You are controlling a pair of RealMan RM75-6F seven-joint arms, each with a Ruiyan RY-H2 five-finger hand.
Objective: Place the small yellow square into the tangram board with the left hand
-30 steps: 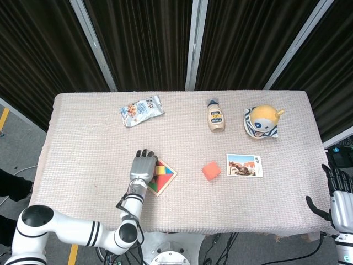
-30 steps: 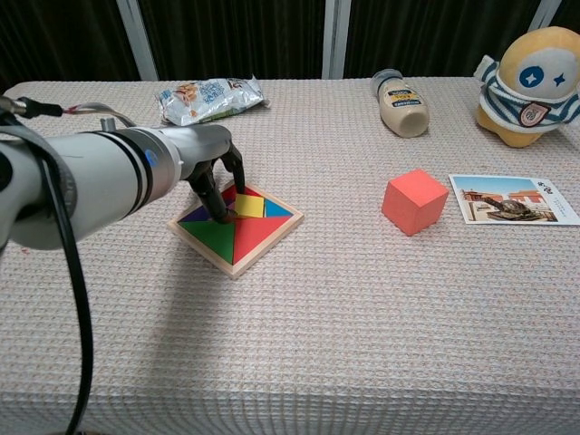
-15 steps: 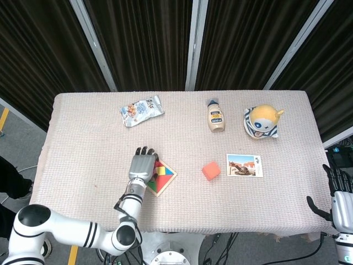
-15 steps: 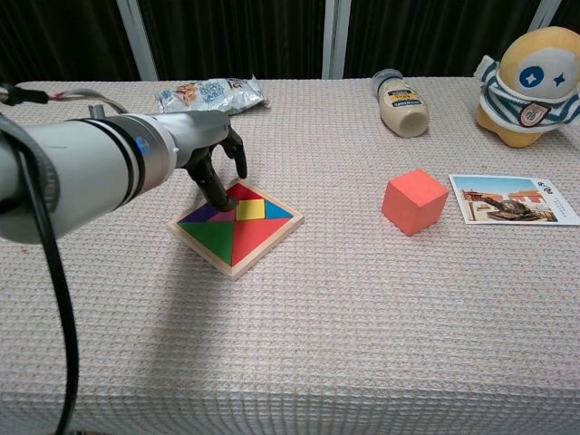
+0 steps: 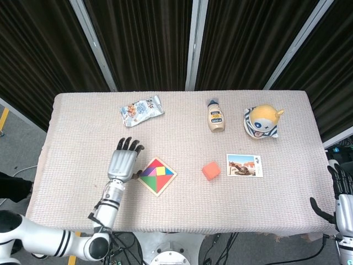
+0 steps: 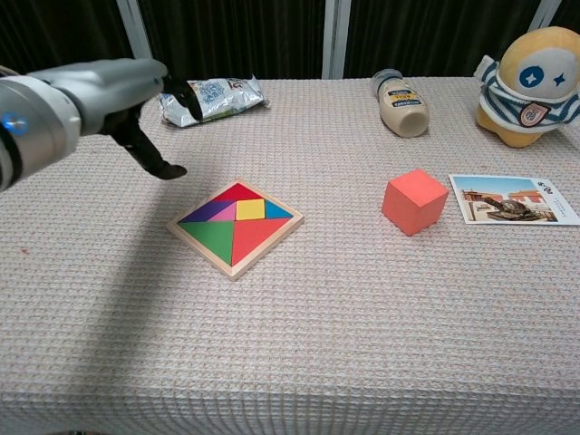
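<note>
The small yellow square [image 6: 250,209] lies flat in the wooden tangram board [image 6: 205,246], among the red, green, purple and blue pieces. The head view shows the same board [image 5: 148,185] with the yellow square [image 5: 160,170] near its middle. My left hand [image 5: 122,161] hovers left of the board, apart from it, fingers spread and holding nothing. From the chest camera, that left hand [image 6: 143,107] is raised above the cloth, up and left of the board. My right hand [image 5: 342,200] hangs off the table's right front corner, fingers apart and empty.
A snack bag [image 5: 142,110] lies at the back left, just beyond my left hand. A sauce bottle [image 5: 216,116] and a yellow plush toy [image 5: 262,122] sit at the back right. A red cube [image 5: 210,170] and a photo card [image 5: 244,165] rest right of the board.
My left hand has lifted off the board and drawn back to the left, fingers spreading. The yellow square stays seated in the board. The right hand has barely moved.
</note>
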